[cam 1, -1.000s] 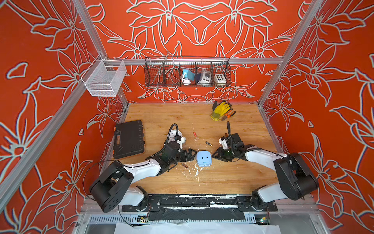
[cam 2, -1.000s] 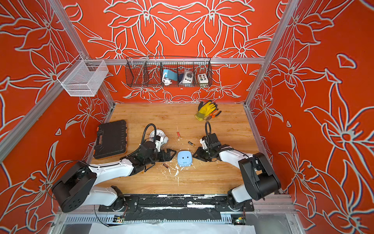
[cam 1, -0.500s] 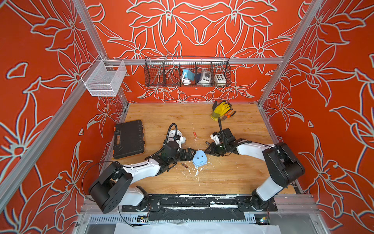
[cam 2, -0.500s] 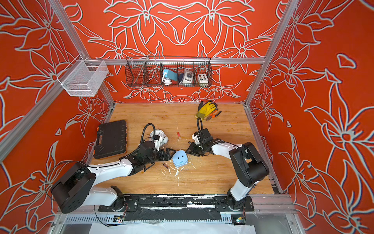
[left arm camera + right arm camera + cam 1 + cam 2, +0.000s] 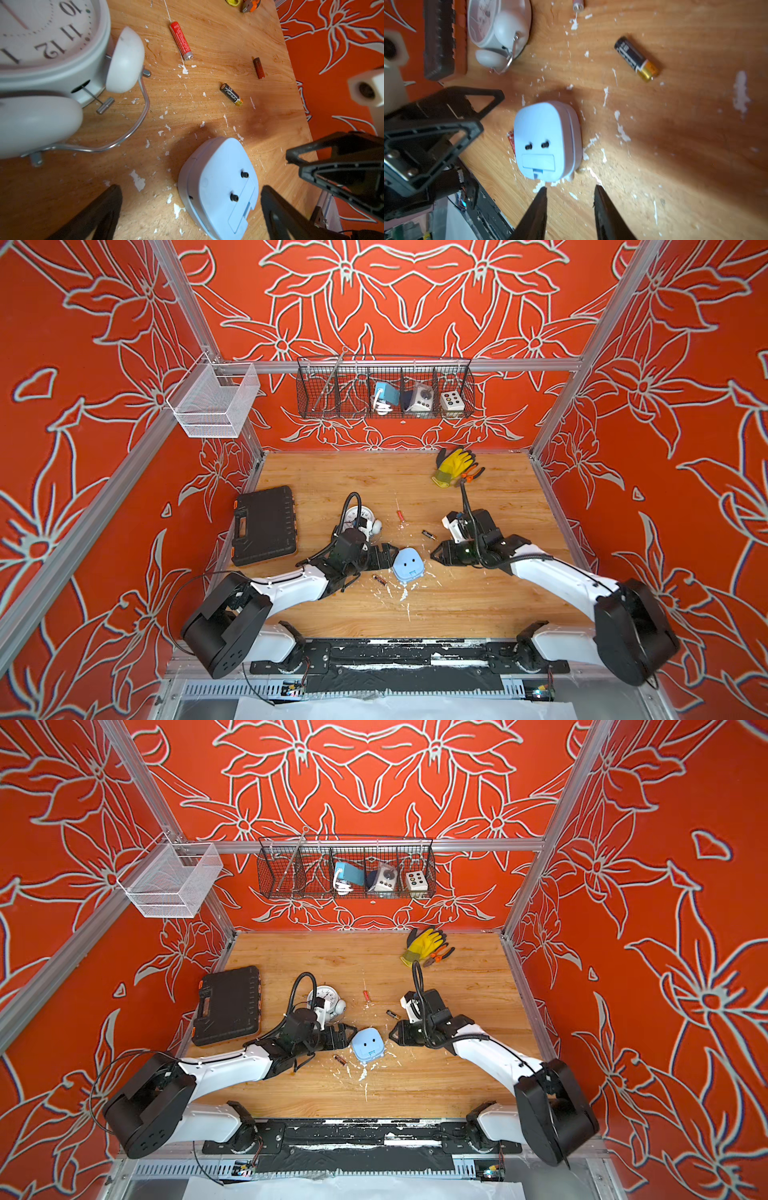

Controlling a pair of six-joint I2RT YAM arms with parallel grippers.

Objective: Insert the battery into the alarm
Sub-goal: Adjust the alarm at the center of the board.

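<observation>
Alarm (image 5: 408, 565), pale blue, lies face down on the worktop (image 5: 478, 605), midway between the left and right edges and somewhat nearer the front edge. Its back is up, showing two black knobs and a shut battery cover. My left jaws stand wide and empty on the alarm's left-edge side. In the left wrist view the alarm sits between my fingers (image 5: 280, 218), close to one of them; I cannot tell whether that one touches it. My right jaws are parted only narrowly, hold nothing, and point at the alarm from the right-edge side, just short of it. Toward the back edge from the alarm lies a loose black battery (image 5: 636, 59) with a gold end, and a red battery (image 5: 400, 515) lies beyond it. Another battery (image 5: 379, 580) lies just beside the alarm's front-left corner. A white bell clock (image 5: 360, 515) lies face up behind my left arm.
</observation>
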